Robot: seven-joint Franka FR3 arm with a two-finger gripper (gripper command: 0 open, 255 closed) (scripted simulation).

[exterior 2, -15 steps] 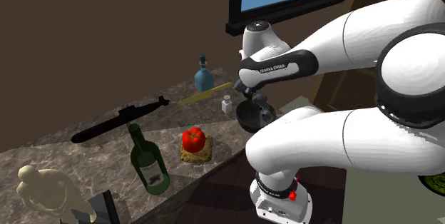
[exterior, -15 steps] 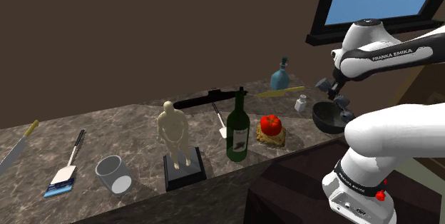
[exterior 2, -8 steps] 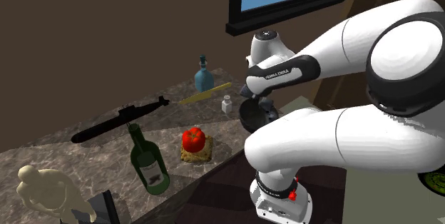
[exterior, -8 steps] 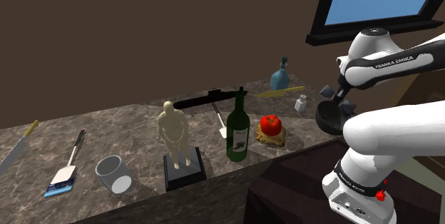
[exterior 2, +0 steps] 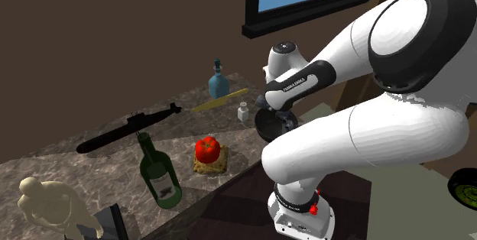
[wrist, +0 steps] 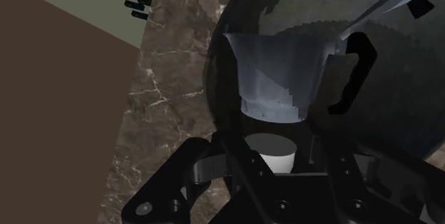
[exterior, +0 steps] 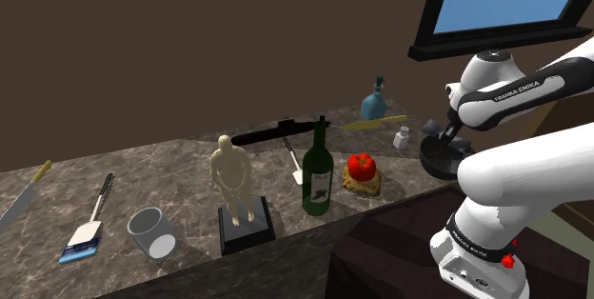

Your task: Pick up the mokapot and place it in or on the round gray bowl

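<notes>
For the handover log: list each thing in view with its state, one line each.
moka pot: clasped in the hand, its top pointing into the bowl.
hand: shut on the moka pot.
bowl: upright on the counter, under the moka pot.
wine bottle: upright.
figurine: upright on its base.
blue bottle: upright.
shaker: upright.
tomato: resting on a brown slice.
submarine model: lying flat.

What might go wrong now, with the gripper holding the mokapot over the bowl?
1. The gripper clasps the mokapot, its handle close to the bowl wall; it may catch and tip on release.
2. The bowl sits near the counter edge; a push down might slide it off.
3. A small white bottle beside it may be knocked.
</notes>
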